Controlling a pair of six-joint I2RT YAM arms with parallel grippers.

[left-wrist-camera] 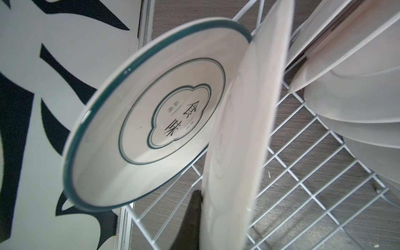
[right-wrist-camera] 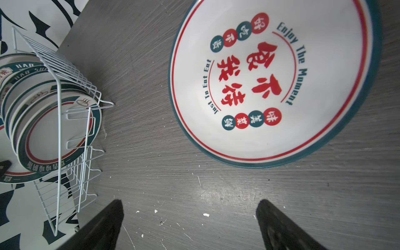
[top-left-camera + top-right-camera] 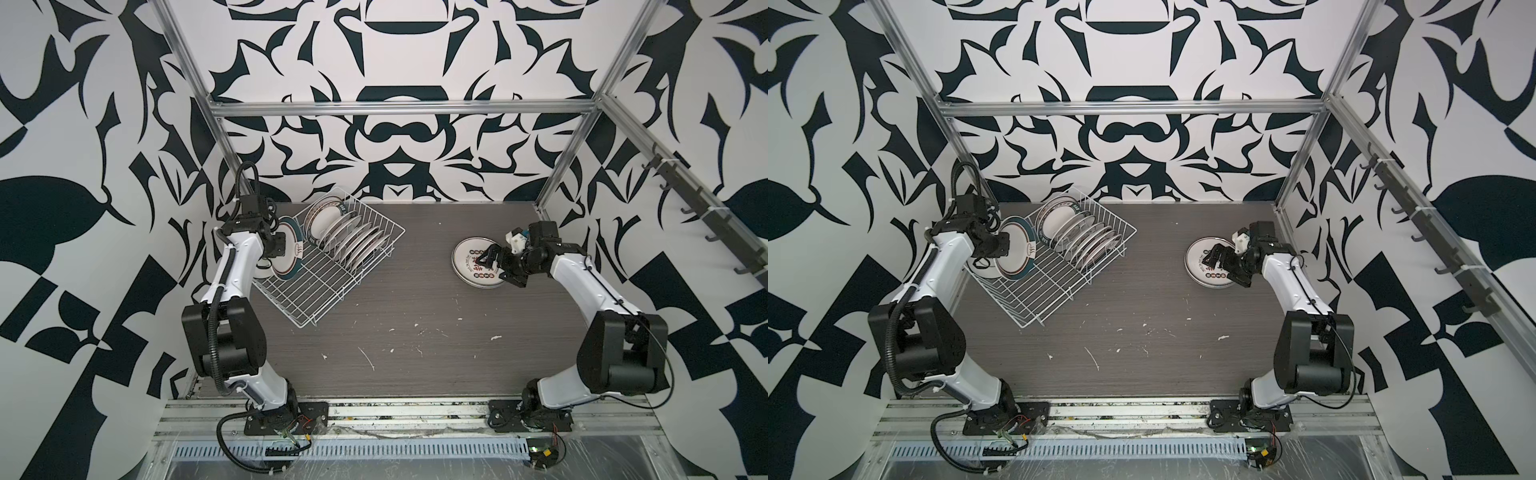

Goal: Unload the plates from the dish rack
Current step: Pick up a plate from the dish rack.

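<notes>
Left gripper (image 3: pixel 280 246) clamped on a teal-rimmed plate (image 3: pixel 294 259): lift it straight clear of the dish rack (image 3: pixel 332 293) wires before swinging; right gripper (image 3: pixel 496 268) wide, empty

the flat plate (image 2: pixel 275 86) read "enjoy the moment" and "just to eat eat"; a teal-rimmed plate (image 1: pixel 151 121) bore "食味" in its cloud emblem; a racked plate (image 2: pixel 22 65) showed "hao" on its rim.
</notes>
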